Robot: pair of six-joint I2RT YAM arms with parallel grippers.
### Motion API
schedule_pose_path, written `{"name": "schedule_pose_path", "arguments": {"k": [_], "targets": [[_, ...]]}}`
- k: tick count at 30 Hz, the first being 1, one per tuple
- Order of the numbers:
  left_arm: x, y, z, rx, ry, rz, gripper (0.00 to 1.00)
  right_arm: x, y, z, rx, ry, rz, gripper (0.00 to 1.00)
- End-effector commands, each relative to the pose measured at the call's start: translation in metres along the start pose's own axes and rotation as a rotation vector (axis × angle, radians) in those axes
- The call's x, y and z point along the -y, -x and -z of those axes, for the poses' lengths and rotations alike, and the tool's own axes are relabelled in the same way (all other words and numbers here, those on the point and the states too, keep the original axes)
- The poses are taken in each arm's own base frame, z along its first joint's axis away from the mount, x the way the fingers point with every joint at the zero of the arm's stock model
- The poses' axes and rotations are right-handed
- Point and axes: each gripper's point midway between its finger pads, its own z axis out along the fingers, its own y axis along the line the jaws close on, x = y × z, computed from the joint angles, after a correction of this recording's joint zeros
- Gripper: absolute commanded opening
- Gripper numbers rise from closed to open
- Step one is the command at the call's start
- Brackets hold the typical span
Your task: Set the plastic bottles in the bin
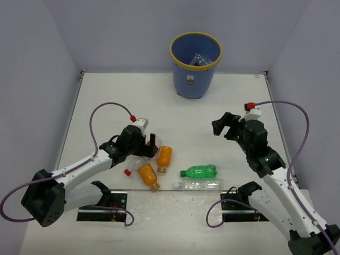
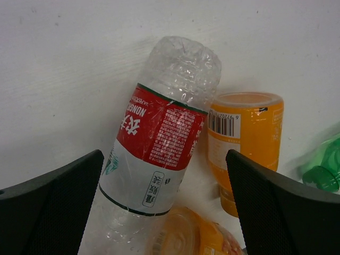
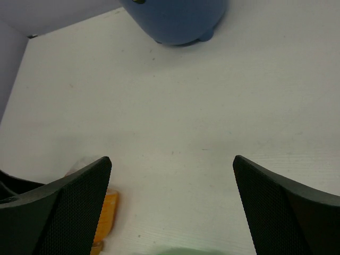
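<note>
My left gripper (image 1: 144, 150) is open, low over a clear bottle with a red label (image 2: 158, 142), its jaws on either side of it without touching. The bottle's red cap (image 1: 128, 171) shows in the top view. Two orange bottles (image 1: 164, 156) (image 1: 148, 175) lie beside it; they also show in the left wrist view (image 2: 245, 142) (image 2: 199, 234). A green bottle (image 1: 199, 171) and a plain clear bottle (image 1: 200, 185) lie to their right. The blue bin (image 1: 195, 65) with a yellow rim stands at the back, with bottles inside. My right gripper (image 1: 223, 128) is open and empty above the table.
Grey walls close the table on the left, back and right. The bin's base (image 3: 175, 21) shows at the top of the right wrist view, with an orange bottle (image 3: 104, 220) at the lower left. Purple cables loop off both arms.
</note>
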Motion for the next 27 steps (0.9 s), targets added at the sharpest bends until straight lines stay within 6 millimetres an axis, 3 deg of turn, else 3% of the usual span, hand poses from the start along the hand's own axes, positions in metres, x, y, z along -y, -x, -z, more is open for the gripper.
{"name": "schedule_pose_path", "arguments": {"k": [1, 8, 12, 13, 17, 21, 27], "targets": [[0.001, -0.004, -0.004, -0.034, 0.056, -0.070, 1.00, -0.011, 0.012, 0.007, 0.051, 0.054, -0.042, 0.99], [-0.022, -0.009, -0.016, -0.068, 0.215, -0.073, 1.00, -0.009, 0.010, 0.009, 0.051, 0.047, -0.039, 0.99], [-0.025, -0.010, -0.026, -0.086, 0.245, -0.082, 1.00, -0.006, 0.011, 0.009, 0.060, 0.037, -0.039, 0.99], [-0.026, -0.009, -0.028, -0.084, 0.255, -0.083, 0.98, -0.006, 0.011, 0.010, 0.063, 0.036, -0.038, 0.99], [-0.026, -0.004, -0.036, -0.085, 0.272, -0.088, 0.76, 0.005, 0.012, 0.011, 0.074, -0.024, -0.052, 0.99], [-0.023, 0.006, -0.039, -0.070, 0.281, -0.087, 0.65, 0.011, 0.013, 0.012, 0.083, -0.054, -0.054, 0.99], [-0.025, 0.032, -0.033, -0.010, 0.338, -0.092, 0.58, 0.020, 0.011, 0.013, 0.098, -0.088, -0.063, 0.99]]}}
